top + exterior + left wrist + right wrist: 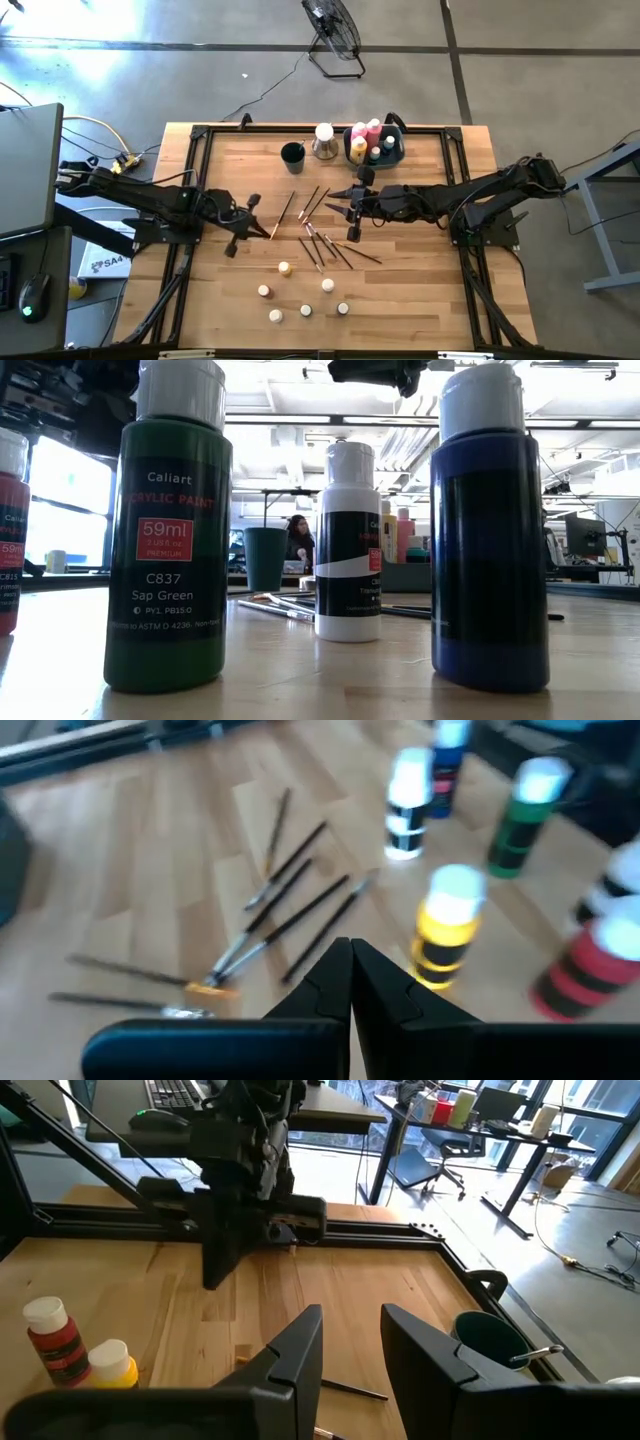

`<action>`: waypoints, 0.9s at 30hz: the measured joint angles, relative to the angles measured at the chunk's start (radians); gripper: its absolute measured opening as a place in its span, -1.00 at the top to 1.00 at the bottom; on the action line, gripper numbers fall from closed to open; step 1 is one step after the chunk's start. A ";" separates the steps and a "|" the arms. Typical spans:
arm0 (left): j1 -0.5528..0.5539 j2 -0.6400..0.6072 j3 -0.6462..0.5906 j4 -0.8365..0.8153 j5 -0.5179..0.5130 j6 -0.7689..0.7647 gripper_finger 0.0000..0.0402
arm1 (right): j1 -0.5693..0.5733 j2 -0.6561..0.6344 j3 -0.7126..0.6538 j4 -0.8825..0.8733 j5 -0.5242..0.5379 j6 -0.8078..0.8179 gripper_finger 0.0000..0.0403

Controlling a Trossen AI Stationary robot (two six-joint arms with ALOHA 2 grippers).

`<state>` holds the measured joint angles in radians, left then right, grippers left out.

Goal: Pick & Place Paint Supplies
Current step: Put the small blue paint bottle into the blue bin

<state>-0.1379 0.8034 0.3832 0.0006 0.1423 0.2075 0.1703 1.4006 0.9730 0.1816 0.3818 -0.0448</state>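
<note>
Thin dark-handled brushes (318, 235) lie flat and scattered at mid-table. Several small white-capped paint bottles (300, 295) stand upright nearer the front edge; the low view shows a green one (170, 540), a white one (347, 540) and a blue one (490, 530). My left gripper (262, 226) is shut and empty at the left end of the brush scatter. Its tips (350, 952) hang over the brushes (290, 900), short of a yellow bottle (445, 925). My right gripper (338, 210) hangs open above the brushes' far side, with nothing between its fingers (350, 1338).
A grey-blue bin (401, 150) at the far edge holds pink, yellow and teal bottles. A dark round cup (292, 153) and a metal cup (324, 142) stand beside it. Black frame rails (200, 180) line the table's edges. A person (297, 540) sits in the room beyond.
</note>
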 joint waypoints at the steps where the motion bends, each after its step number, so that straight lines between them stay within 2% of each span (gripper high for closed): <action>1: 0.000 0.000 0.000 0.002 0.032 0.009 1.00 | 0.000 0.000 0.000 -0.002 0.000 0.000 0.51; 5: 0.000 0.000 0.000 -0.004 0.169 0.060 1.00 | 0.000 0.000 0.000 -0.019 0.000 0.000 0.51; 7: 0.000 0.000 0.000 -0.004 0.200 0.072 1.00 | 0.000 0.000 0.000 -0.021 0.000 0.000 0.51; 21: 0.000 0.000 0.000 0.002 0.188 0.050 1.00 | 0.000 0.000 0.000 -0.024 -0.001 0.005 0.51; 23: 0.000 0.000 0.000 0.014 0.187 0.050 0.98 | 0.000 0.000 0.000 -0.035 -0.032 0.044 0.51; 27: 0.000 0.000 0.000 0.038 0.151 0.050 0.92 | 0.002 0.000 0.000 -0.071 -0.176 0.126 0.51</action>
<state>-0.1383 0.8031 0.3832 0.0390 0.2936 0.2577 0.1725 1.4006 0.9730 0.1110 0.2062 0.0816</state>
